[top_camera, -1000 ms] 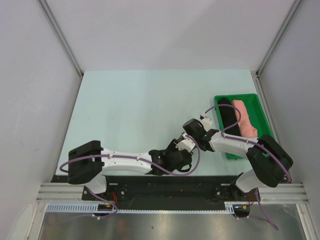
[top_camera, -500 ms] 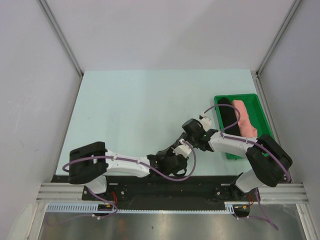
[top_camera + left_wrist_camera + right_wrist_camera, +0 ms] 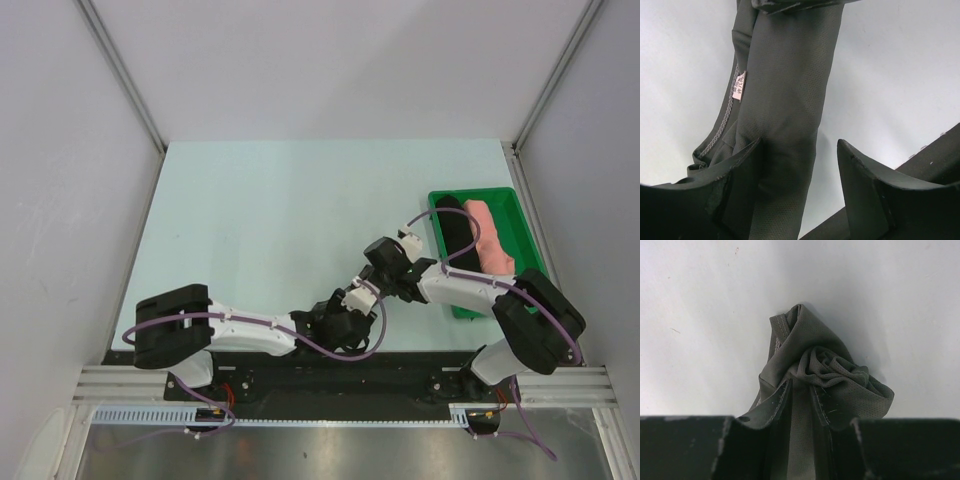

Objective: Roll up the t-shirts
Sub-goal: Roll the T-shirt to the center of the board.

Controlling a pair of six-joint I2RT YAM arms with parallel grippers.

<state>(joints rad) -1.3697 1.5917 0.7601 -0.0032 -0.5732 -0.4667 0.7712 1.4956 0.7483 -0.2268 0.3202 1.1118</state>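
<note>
The dark charcoal t-shirt (image 3: 790, 100), rolled into a long tube with its small white neck label (image 3: 740, 86) showing, lies on the table under both grippers. My left gripper (image 3: 799, 145) is open. The roll lies against its left finger (image 3: 735, 172), with a gap to the right finger (image 3: 865, 185). My right gripper (image 3: 800, 387) is shut on the bunched end of the same shirt (image 3: 830, 365). In the top view the left gripper (image 3: 345, 312) and right gripper (image 3: 366, 290) meet near the table's front edge and hide the shirt. A rolled black t-shirt (image 3: 458, 232) and a salmon pink t-shirt (image 3: 492, 235) lie in the tray.
The green plastic tray (image 3: 478, 194) stands at the right side of the pale table (image 3: 280, 210). White walls with metal posts enclose the table on three sides. The black mounting rail (image 3: 330, 375) runs along the near edge, just below the grippers.
The left gripper has moved lower and a little toward the near edge. The right gripper has barely moved. The tray and its shirts are unchanged.
</note>
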